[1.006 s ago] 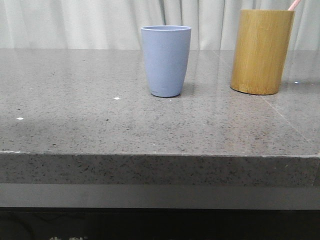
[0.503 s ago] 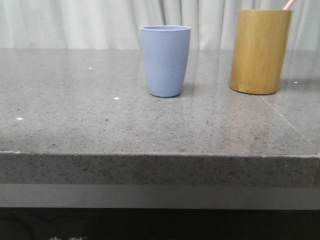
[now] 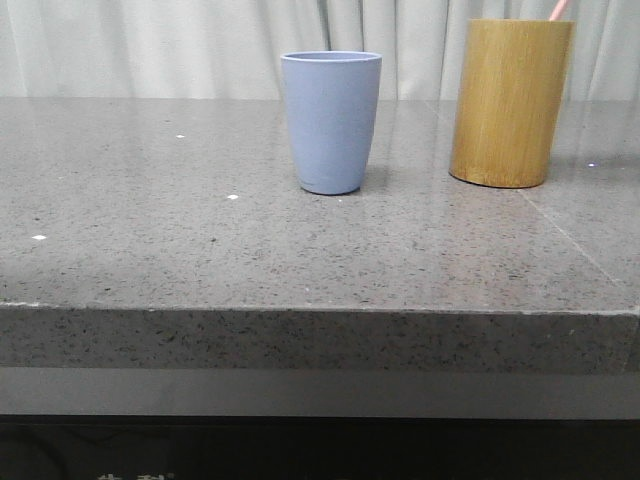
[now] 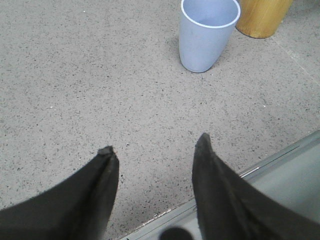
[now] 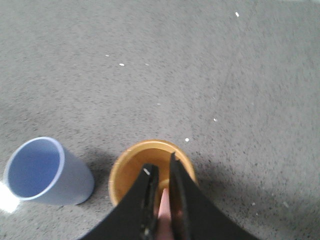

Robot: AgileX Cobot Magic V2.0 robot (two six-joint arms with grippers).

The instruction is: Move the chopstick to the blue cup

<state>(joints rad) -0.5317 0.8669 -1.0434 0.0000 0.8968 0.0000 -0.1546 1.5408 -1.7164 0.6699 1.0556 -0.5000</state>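
The blue cup stands upright and empty at the middle of the grey table. It also appears in the left wrist view and the right wrist view. To its right stands the bamboo cylinder, with the pink chopstick poking out of its top. My right gripper hangs over the cylinder's mouth, shut on the chopstick. My left gripper is open and holds nothing, high over the table near its front edge, the cup well ahead of it.
The speckled stone table has a front edge under the left gripper. A pale curtain hangs behind the table. A corner of the bamboo cylinder stands just beyond the cup.
The bamboo cylinder and the chopstick tip above it have shifted slightly left, toward the blue cup. The blue cup has not moved.
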